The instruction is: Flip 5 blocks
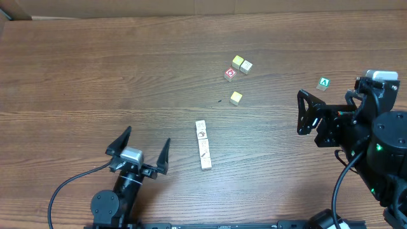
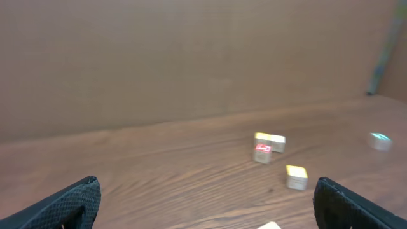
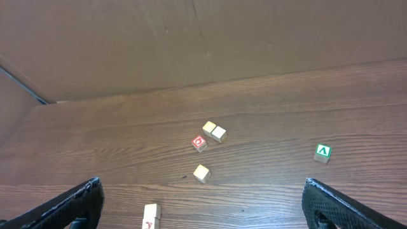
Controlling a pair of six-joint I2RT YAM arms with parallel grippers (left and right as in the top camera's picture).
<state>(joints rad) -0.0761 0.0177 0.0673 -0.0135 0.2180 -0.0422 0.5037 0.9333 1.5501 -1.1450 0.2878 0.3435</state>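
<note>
The blocks [image 1: 203, 145] are several tiny pale cubes with small pictures on top, lined end to end in a row at the table's front middle. My left gripper [image 1: 138, 147] stands open to the left of the row, apart from it, with nothing between its fingers. In the left wrist view only the row's far end [image 2: 270, 225] shows at the bottom edge, between the spread fingers of the gripper [image 2: 206, 191]. My right gripper [image 1: 304, 113] is open far to the right, holding nothing. Its wrist view shows the gripper [image 3: 202, 198] wide apart and the row's end [image 3: 151, 216] at lower left.
Beyond the row lie a yellow-topped cube touching a white-topped one, a red-faced cube [image 1: 230, 74] and a single yellow-topped cube [image 1: 236, 98]. A green "A" cube [image 1: 324, 83] sits near the right arm. A brown wall [image 3: 191, 44] backs the wooden table [image 1: 95, 76].
</note>
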